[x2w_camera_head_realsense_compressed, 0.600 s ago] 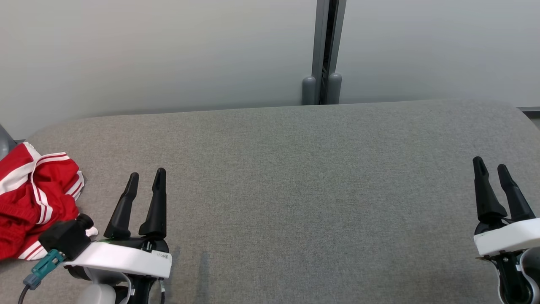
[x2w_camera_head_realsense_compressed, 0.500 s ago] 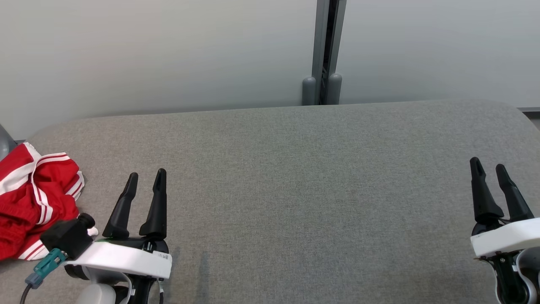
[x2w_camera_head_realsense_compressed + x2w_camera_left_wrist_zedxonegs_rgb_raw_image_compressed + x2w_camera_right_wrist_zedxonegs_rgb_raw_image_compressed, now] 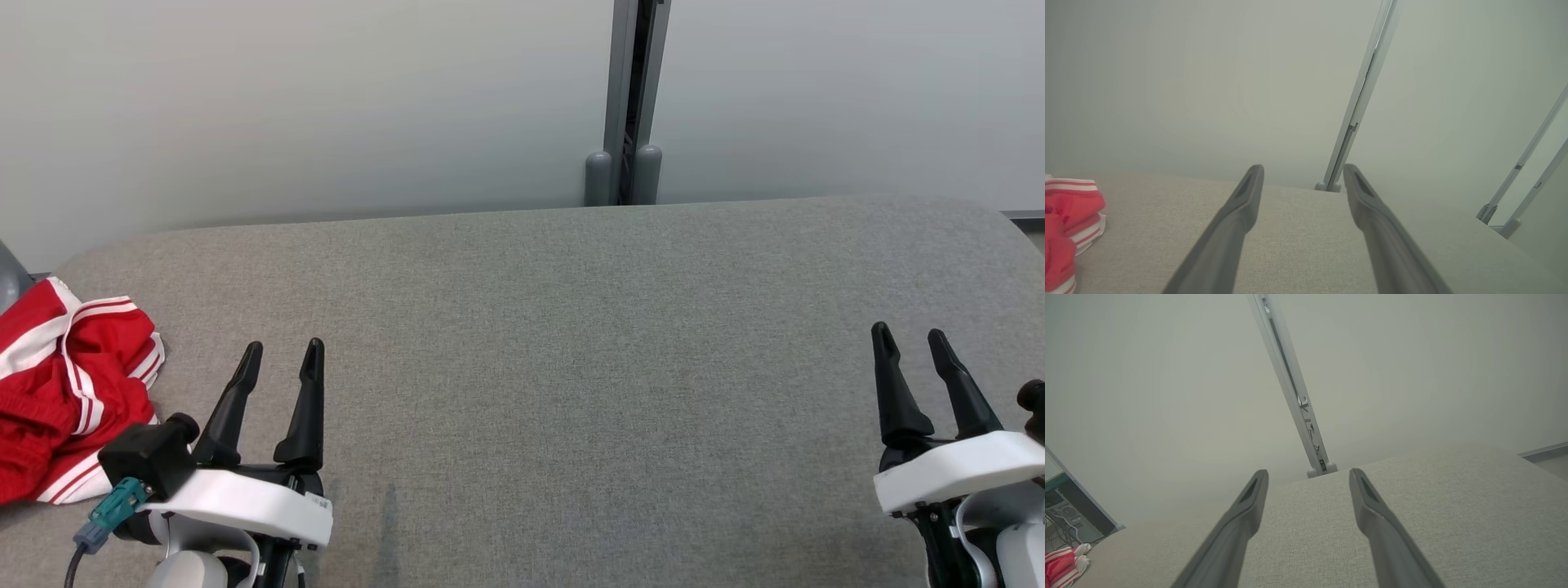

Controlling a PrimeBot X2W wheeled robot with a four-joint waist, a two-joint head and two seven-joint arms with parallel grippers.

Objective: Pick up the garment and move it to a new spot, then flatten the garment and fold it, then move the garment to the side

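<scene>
Garment (image 3: 69, 400) is a red-and-white bunch at the far left edge of the grey surface (image 3: 571, 343), just left of and beside our left hand (image 3: 283, 349); we've got wide open surface between the hands, out to the rounded back corners; right hand (image 3: 908, 335) hangs near the right edge; both hands are spread, gripping nothing.

Grey fabric-covered surface (image 3: 571, 327), crumpled garment (image 3: 65, 392) (red, white-striped) at its left end.

- Soft, even light over the worktop (image 3: 571, 327); one faint shadow at its near edge.
- Hazy, washed-out from both wrists; post (image 3: 1359, 102) behind worktop skewed.
</scene>
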